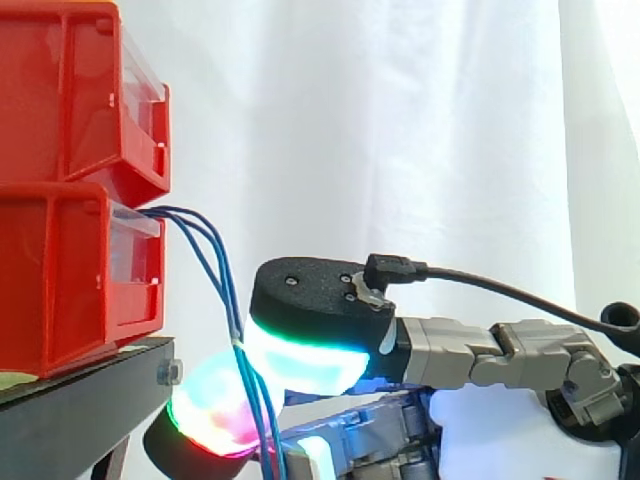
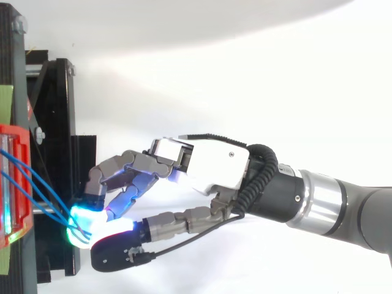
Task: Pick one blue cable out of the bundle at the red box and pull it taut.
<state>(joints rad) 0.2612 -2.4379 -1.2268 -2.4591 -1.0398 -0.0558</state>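
Note:
Three thin blue cables [image 1: 205, 250] come out of the front of the lower red bin [image 1: 70, 270] and hang down past the stand's edge. In the top view they run from the red bin [image 2: 15, 184] to the right into the glowing pads. My hand [image 2: 214, 165] reaches in from the right with its fingers curled. Its thumb pad [image 1: 300, 355] glows green and cyan right of the cables, and a finger pad [image 1: 205, 410] glows red and green left of them. The cables hang in front of them, not pinched between them.
A second red bin [image 1: 70, 100] is stacked on the lower one. Both stand on a black stand [image 1: 80, 410], whose frame [image 2: 58, 122] lies just left of the fingertips. A white curtain hangs behind.

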